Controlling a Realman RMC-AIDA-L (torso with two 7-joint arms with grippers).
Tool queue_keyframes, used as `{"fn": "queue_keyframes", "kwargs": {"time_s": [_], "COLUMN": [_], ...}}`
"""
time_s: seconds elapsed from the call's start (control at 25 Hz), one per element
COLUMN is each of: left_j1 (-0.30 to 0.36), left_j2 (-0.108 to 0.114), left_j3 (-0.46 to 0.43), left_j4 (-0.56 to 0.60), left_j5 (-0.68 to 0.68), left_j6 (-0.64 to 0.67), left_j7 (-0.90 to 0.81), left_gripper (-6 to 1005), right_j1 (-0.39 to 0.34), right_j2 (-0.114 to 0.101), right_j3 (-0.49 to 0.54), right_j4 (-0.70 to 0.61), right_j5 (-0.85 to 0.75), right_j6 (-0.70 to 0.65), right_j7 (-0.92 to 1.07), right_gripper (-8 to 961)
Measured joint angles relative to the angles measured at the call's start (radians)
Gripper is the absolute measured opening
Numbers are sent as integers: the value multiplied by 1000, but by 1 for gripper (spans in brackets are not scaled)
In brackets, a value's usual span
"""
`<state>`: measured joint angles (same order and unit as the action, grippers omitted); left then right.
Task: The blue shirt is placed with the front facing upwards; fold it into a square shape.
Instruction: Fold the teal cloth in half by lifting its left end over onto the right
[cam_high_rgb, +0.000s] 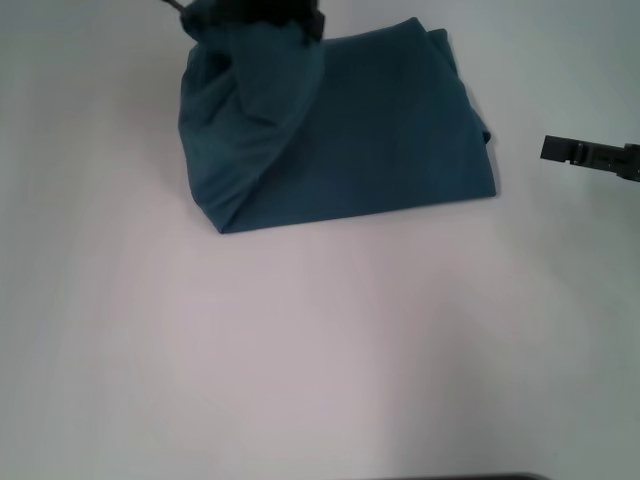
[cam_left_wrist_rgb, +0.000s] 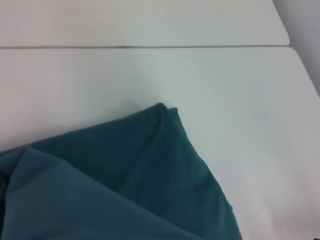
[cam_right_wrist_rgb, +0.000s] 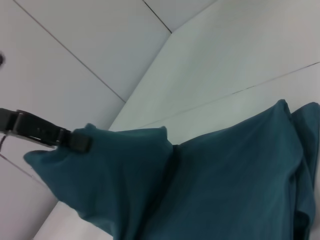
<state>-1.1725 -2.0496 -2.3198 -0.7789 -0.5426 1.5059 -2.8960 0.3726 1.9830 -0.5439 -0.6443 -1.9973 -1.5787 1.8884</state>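
Observation:
The blue shirt (cam_high_rgb: 380, 130) lies folded into a rough rectangle at the far side of the white table, with no print showing. My left gripper (cam_high_rgb: 255, 15) hovers over its far left corner, shut on a flap of cloth that hangs lifted and draped above the rest. The right wrist view shows that same left gripper (cam_right_wrist_rgb: 75, 141) pinching the raised flap of the shirt (cam_right_wrist_rgb: 225, 180). In the left wrist view the raised flap and a folded corner of the shirt (cam_left_wrist_rgb: 125, 175) show. My right gripper (cam_high_rgb: 560, 150) hangs off the shirt's right edge, apart from it.
The white table (cam_high_rgb: 300, 350) stretches bare toward me in front of the shirt. A seam (cam_left_wrist_rgb: 150, 47) crosses the tabletop beyond the shirt, and the table's far corner (cam_left_wrist_rgb: 289, 44) lies past it. A panelled wall (cam_right_wrist_rgb: 75, 45) stands behind the table.

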Motion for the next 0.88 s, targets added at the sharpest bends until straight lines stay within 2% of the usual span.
{"fn": "queue_keyframes", "kwargs": {"time_s": [0.2,0.48,0.6,0.76,0.88], "left_j1": [-20,-26,-47,-93,-129], "left_j2": [-12,-44,-39,-15,-22], "left_j3": [61,90,114,125,147], "left_j4": [51,62,76,85,79], "left_j5": [4,6,23,55,131], "left_j6": [-79,-115,-116,-101,-87], "left_j7": [-5,-11,-47,-76,-80], "left_gripper": [67,68,67,66,66], "right_j1": [0,6,10,14,14], "right_j2": [1,3,3,1,1], "right_j3": [1,0,0,0,0], "right_j4": [0,0,0,0,0], "right_j5": [0,0,-1,-2,-3], "right_j6": [-3,-1,-1,0,0], "right_j7": [0,9,15,24,25], "right_gripper": [825,823,822,821,820]}}
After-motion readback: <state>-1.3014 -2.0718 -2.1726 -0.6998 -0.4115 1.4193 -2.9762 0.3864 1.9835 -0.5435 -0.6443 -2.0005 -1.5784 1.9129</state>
